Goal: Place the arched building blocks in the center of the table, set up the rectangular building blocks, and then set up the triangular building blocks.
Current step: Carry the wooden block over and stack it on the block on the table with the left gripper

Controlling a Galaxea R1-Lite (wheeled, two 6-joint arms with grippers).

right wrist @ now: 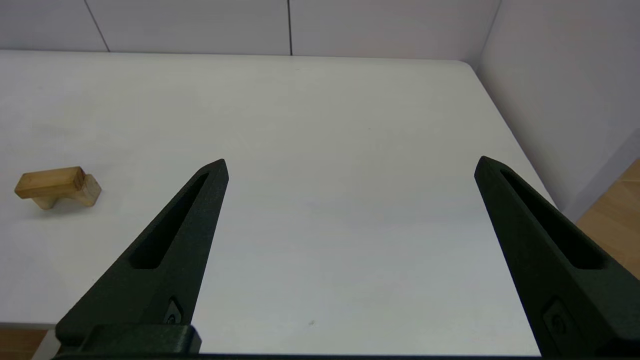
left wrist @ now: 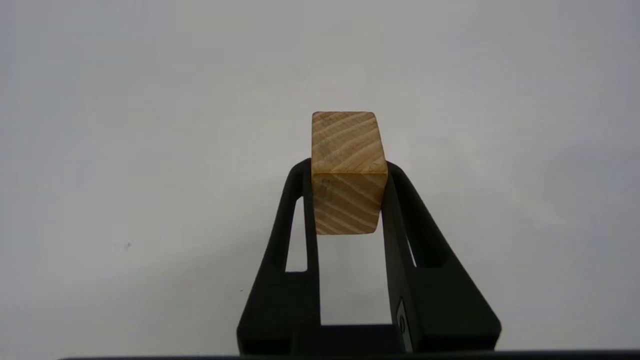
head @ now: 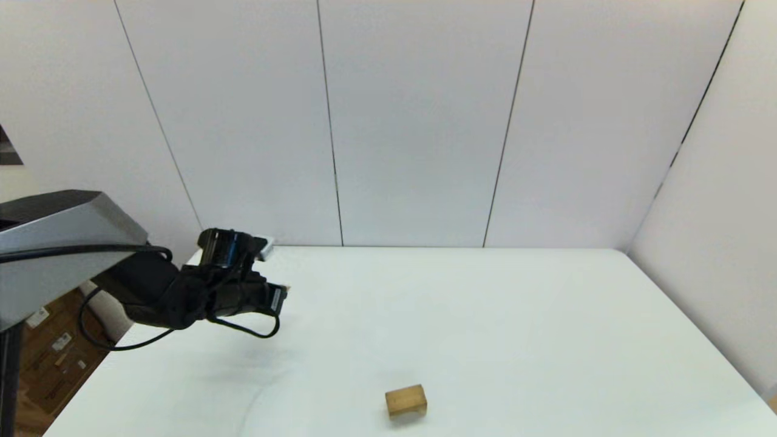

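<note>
In the head view the arch [head: 406, 400] sits on the white bench [head: 485, 315], near the front edge and roughly mid-width, hollow side down; judged from that, the first step looks done, though it lies closer to the robot than the true centre. The left end effector [head: 280, 297] hangs above the bench's far left part, well apart from the arch, with only a sliver of wood showing at its tip. In the left wrist view the left end effector [left wrist: 348, 197] is closed on a wooden block [left wrist: 348, 172], seen end-on with its grain facing the camera; from this end I cannot tell for sure whether it is the slab or the wedge, though the squared faces suggest the slab. In the right wrist view the right end effector [right wrist: 350, 165] is spread wide, empty, parked off to the right of the arch [right wrist: 57, 186]. Standing the slab and wedge is still to do; no third block is visible.
</note>
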